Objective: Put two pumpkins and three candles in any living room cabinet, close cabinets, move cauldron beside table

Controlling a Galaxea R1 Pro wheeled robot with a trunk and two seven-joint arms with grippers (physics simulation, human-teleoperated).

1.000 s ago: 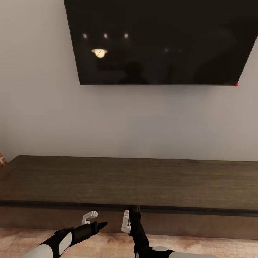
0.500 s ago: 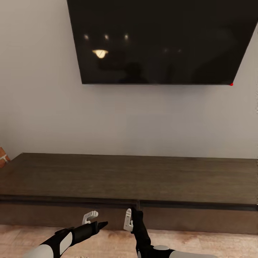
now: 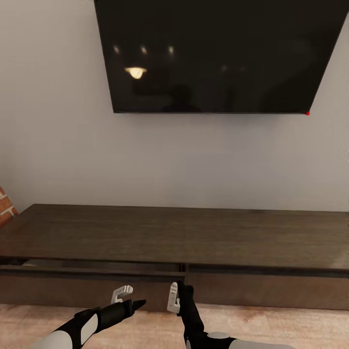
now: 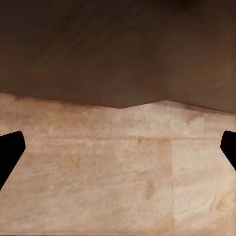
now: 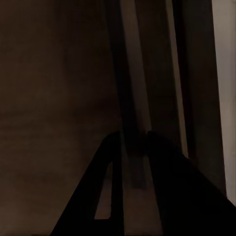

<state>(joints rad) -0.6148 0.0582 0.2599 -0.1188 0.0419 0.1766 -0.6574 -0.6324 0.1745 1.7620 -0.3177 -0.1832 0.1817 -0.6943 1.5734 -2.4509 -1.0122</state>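
The long low dark-brown wooden cabinet [image 3: 184, 237] stands against the pale wall under a big black wall screen [image 3: 218, 53]. Its left drawer front [image 3: 87, 283] sits slightly out, leaving a thin gap beneath the top's front edge. The right pincer [image 3: 175, 296] pinches that drawer front's right end at the centre seam, fingers nearly together. The left pincer [image 3: 127, 296] hovers spread above the light wooden floor [image 4: 118, 172], just before the drawer front
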